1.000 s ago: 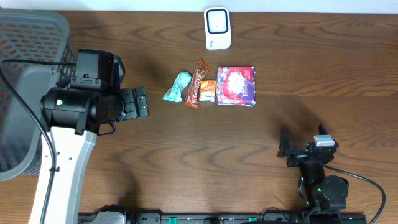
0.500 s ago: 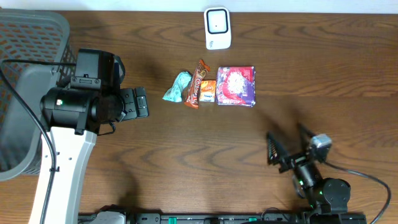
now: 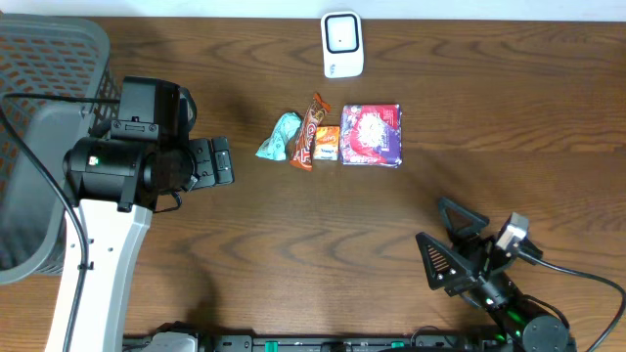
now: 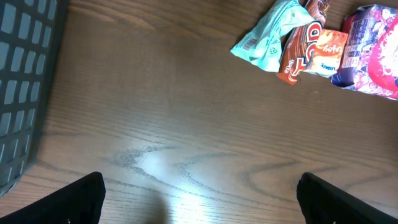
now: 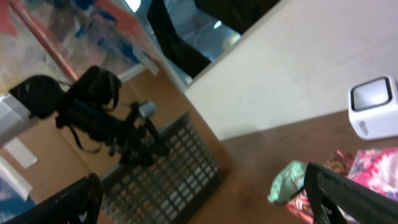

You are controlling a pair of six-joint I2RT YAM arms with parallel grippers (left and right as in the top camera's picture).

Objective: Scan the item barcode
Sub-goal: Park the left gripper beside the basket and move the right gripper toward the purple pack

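Our left gripper and right gripper both gape empty. The colourful foil snack packets lie touching just below the white box-shaped plastic scanner; we risk pinching two together or covering the barcode.

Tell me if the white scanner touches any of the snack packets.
No, the white scanner stands apart from the snack packets, with bare table between them.
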